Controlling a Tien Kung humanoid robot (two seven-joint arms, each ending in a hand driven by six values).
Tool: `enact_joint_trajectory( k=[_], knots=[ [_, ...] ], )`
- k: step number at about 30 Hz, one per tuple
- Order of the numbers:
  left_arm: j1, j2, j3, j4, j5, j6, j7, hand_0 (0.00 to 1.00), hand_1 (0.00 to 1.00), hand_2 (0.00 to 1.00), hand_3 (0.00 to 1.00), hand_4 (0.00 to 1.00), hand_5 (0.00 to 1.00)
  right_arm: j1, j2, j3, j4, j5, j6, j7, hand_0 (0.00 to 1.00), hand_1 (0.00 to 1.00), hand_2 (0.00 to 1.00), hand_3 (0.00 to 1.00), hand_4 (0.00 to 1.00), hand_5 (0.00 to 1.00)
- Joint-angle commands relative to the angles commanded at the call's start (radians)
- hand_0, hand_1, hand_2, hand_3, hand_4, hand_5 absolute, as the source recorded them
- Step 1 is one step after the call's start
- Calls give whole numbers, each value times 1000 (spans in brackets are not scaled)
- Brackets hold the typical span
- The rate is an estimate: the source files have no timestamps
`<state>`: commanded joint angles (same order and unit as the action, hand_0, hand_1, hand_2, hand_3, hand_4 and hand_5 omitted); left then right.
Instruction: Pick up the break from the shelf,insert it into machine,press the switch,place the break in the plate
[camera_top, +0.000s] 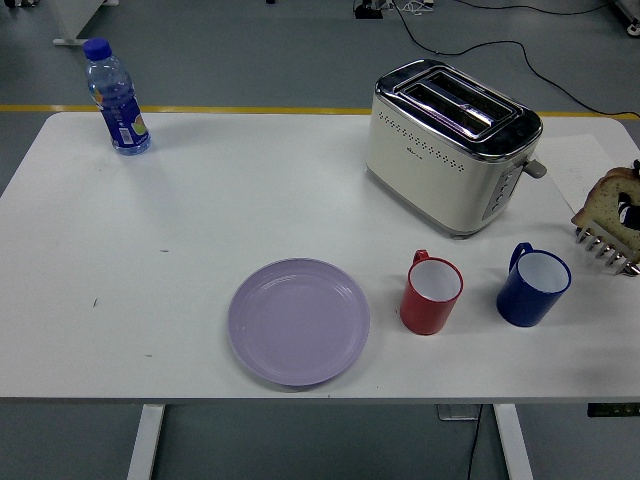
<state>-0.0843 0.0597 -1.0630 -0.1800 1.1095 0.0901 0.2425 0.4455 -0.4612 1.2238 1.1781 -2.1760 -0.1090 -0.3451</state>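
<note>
Bread slice (606, 200) at the table's (250, 200) right edge, above a toothed rack (606, 248), with dark fingers (631, 212) of the right hand partly visible against it; whether they grip it cannot be told. Toaster (450, 145) stands left of it; purple plate (298, 321), red cup (431, 293) and blue cup (533, 286) lie nearer.

The table (250, 200) was white, the plate (298, 321) pale lilac, one mug (431, 293) red and the other mug (533, 286) deep blue, both white inside. The toaster (450, 147) was cream with a chrome top and rows of small dots. The bottle (116, 97) had a blue cap and label, and the bread (606, 205) was tan with a browner crust.
</note>
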Motion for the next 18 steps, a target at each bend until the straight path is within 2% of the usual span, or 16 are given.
enact_joint_trajectory(
  k=[11, 18],
  knots=[
    [1, 0, -4, 0, 6, 0, 1, 687, 693, 682, 568, 287, 829, 2, -38, 10, 79, -1, -58, 11, 208, 299, 396, 505, 437, 2],
    [-1, 1, -3, 0, 3, 0, 0, 687, 694, 682, 567, 286, 829, 12, -71, 16, 136, 7, -48, -3, 203, 282, 385, 499, 448, 2]
  ],
)
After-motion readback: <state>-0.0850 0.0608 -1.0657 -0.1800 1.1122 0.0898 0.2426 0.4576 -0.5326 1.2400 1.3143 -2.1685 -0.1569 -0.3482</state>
